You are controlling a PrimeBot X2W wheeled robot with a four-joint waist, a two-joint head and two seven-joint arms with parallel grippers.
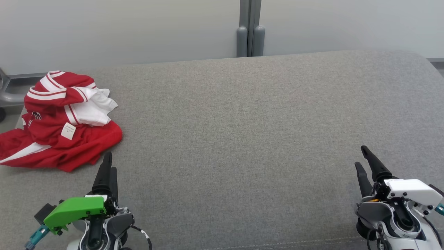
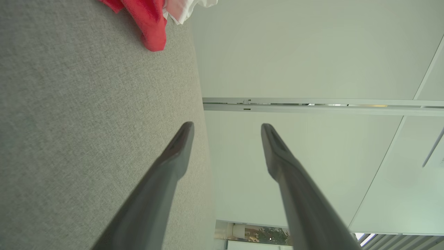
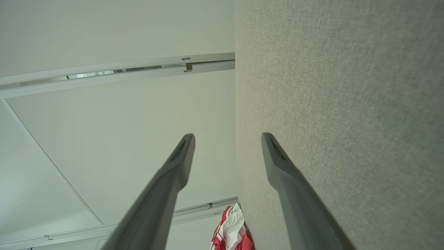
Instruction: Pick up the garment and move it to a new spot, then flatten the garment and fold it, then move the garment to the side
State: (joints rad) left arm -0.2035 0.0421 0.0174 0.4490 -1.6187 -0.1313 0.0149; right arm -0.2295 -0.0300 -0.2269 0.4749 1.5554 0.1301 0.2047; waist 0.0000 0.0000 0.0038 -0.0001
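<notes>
1. The left tool, under a bright green plastic cover, sits at the lower left of the head view. Its two long dark fingers are parted and hold nothing. In its own wrist view the gap between them is plain to see.
2. The right tool, with a white plastic cover, sits at the lower right. Its fingers are also spread apart and empty. The bottom edge of the frame cuts off the wrists of both tools.
3. Both tools are over the near edge of the grey woven-fabric tabletop. Their fingertips do not touch the fabric.
4. The crumpled red and white striped garment lies on the far left part of the tabletop, just beyond the left tool's fingertips and well apart from the right tool.
   - Its left side runs out of the frame, so its full extent is hidden.
   - It may overhang the tabletop's rounded left corner, but that is hard to make out.
   - The folds hide its shape.
5. A small white label lies on the red cloth. Its print is too small to read.
6. Each wrist view catches only a corner of the garment.
7. A grey vertical post joins the pale wall panels behind the tabletop.
</notes>
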